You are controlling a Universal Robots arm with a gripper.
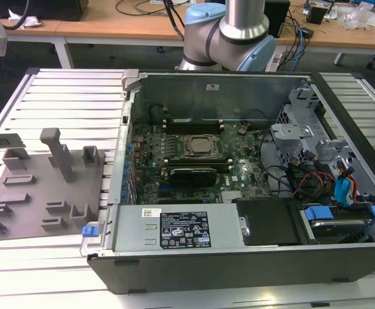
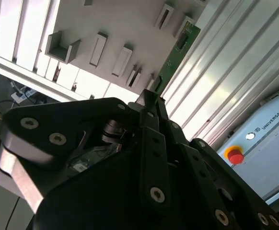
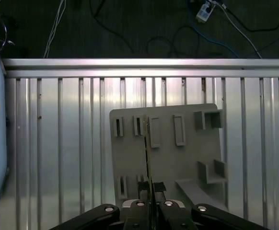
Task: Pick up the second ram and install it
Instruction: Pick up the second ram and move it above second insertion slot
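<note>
A: Status of the pick?

B: Done, as I read it. The fingers point(image 3: 159, 187) are closed on the ram point(image 3: 146, 153) near its middle. The first wrist view shows the stick edge-on. The second wrist view shows its green face point(image 2: 175, 52) running out past the fingertips point(image 2: 147, 99). It hangs over the tray point(image 3: 130, 143) and looks clear of the pockets.

A: Install?

B: Not done. The ram is outside the case point(image 1: 118, 167). The slots point(image 1: 194, 125) on the board point(image 1: 239, 174) lie well apart from the tray, toward the exterior view's right. I cannot tell whether any slot is already filled.

A: Edges and room?

B: Bare desk point(image 1: 65, 96) lies on the far and near sides of the tray. Hazards, in my judgement:
- A tall post point(image 1: 58, 151) stands on the tray.
- The case's wall rim stands between tray and board.
- Cables point(image 1: 290, 174) crowd the board's side at the exterior view's right.

The space above the slots looks open from the top.
</note>
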